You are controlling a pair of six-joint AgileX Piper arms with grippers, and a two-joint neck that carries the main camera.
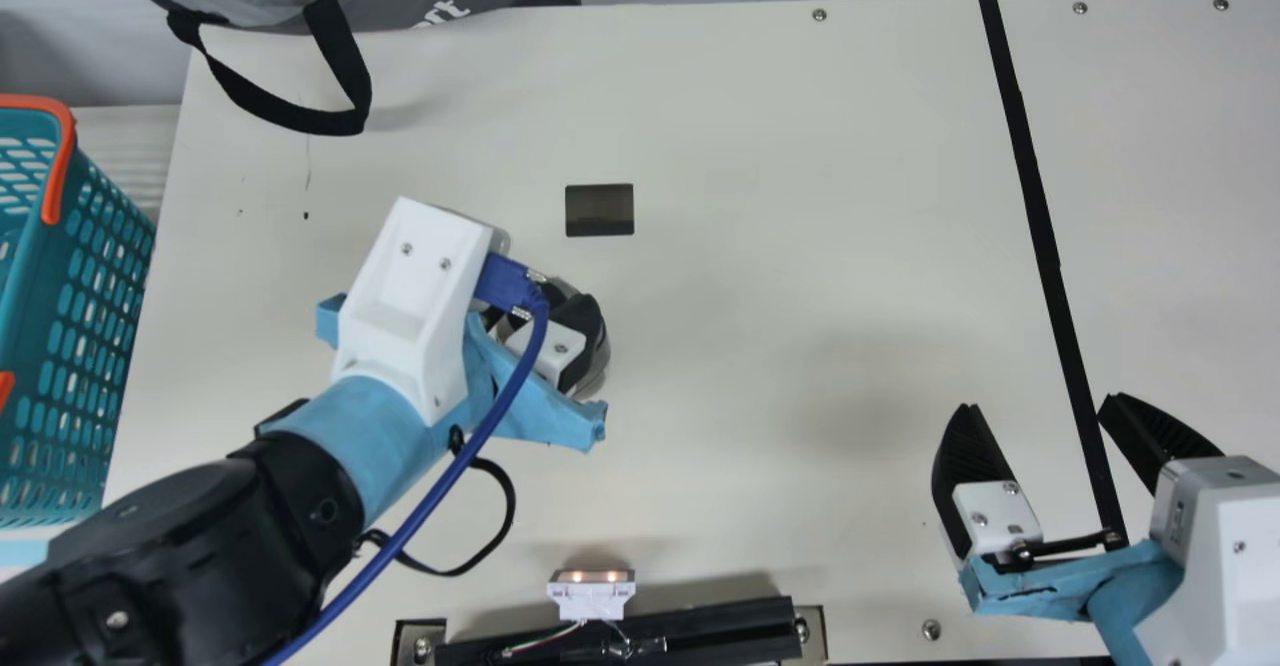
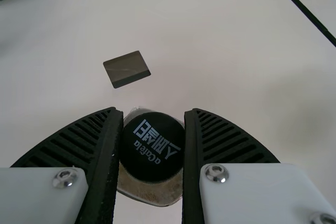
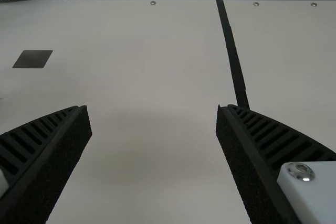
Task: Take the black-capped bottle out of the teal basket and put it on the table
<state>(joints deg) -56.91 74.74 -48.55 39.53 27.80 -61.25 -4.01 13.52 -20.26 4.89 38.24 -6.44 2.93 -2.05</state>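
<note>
One hand (the left) grips the black-capped bottle, while the right hand gapes open

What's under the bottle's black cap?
Under the black cap, some of the brownish bottle sticks out. The cap covers the middle, so I can't see that.

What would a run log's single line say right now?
left gripper: closed on bottle | right gripper: open, empty | bottle: outside basket, over table | table contact: unclear

All views look down, wrist ones closer, sharing the dark rectangle.
</note>
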